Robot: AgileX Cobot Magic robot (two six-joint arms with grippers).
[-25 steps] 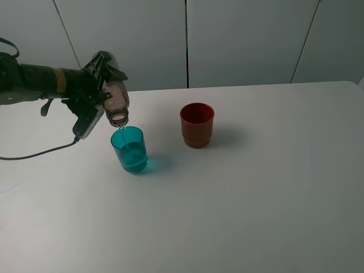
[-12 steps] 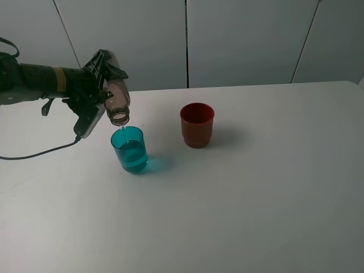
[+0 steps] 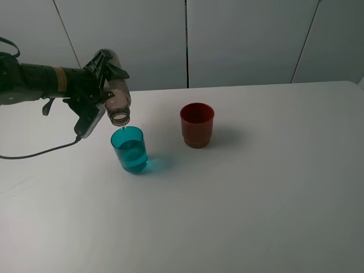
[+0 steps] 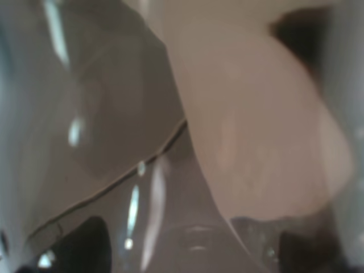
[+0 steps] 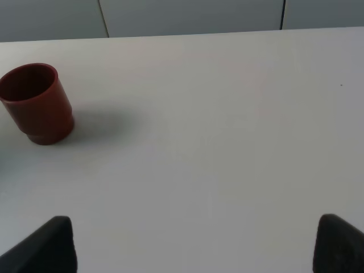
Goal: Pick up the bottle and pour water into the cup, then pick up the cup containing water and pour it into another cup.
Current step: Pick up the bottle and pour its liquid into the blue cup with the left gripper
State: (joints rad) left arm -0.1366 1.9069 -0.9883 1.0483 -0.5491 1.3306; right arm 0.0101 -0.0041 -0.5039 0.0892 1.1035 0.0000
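Place looks like robot lab or test room. Large white table (image 3: 256, 199) with plain matte top. Behind it, pale grey wall panels (image 3: 244, 40) with thin dark seams (image 3: 186, 42). Black robot arm (image 3: 34, 79) reaches over table; loose black cable (image 3: 34, 154) lies on it.

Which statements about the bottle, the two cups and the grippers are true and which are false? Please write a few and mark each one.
1. The left gripper holds the bottle tilted, with its mouth above the teal cup. True.
2. The red cup lies on its side. False: it stands upright on the table.
3. There is water in the teal cup. True.
4. The right gripper is shut on the red cup. False: its jaws stand open and empty, apart from that cup.
5. The two cups touch each other. False: a gap of bare table lies between them.
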